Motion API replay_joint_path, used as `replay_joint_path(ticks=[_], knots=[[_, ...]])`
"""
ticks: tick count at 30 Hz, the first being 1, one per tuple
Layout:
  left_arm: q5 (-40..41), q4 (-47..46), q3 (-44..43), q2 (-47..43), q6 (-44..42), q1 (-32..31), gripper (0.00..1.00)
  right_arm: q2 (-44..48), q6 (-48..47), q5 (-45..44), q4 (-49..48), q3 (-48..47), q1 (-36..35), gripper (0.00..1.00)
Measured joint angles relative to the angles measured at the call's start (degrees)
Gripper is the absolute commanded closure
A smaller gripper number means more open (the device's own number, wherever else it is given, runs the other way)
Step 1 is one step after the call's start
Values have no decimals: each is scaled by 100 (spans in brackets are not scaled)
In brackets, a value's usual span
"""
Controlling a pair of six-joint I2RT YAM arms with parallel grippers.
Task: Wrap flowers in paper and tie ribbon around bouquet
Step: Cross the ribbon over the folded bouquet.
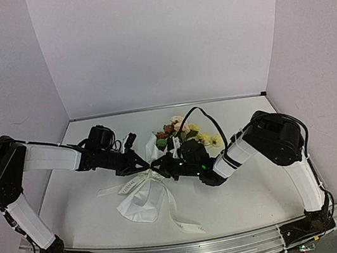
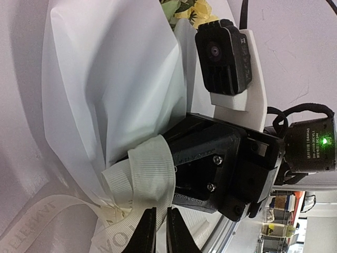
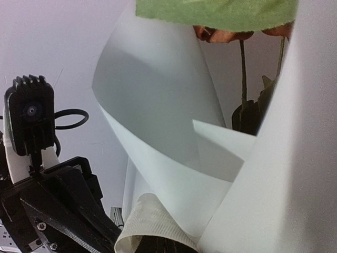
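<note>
Top external view: a pale surface [image 1: 261,182] is enclosed by plain white walls [image 1: 161,38]. The bouquet [image 1: 142,198] is laid at its middle, with the flowers [image 1: 182,129] pointed away and the ribbon [image 1: 182,219] trailed nearward. The left hand [image 2: 158,227] is drawn narrow beside the ribbon loop. The right hand [image 1: 161,166] is closed there (fingertips hidden by the paper [image 3: 158,105]).

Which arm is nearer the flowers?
Right. Its wrist lies beside the flowers, right gripper at the ribbon; the left gripper is at the ribbon too, on the side away from them.
</note>
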State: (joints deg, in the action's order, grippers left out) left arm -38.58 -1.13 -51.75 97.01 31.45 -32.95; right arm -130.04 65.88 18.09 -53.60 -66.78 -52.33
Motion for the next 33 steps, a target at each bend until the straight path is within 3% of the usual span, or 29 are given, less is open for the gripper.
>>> replay_joint_path(ticks=[8,33], knots=[[122,185,0,-75,-74,-2,100,16,-108,-52,110,-10,-45,96],[207,514,-72,-448,-446,-242,100,203,-214,-189,742,-167,-231,96]])
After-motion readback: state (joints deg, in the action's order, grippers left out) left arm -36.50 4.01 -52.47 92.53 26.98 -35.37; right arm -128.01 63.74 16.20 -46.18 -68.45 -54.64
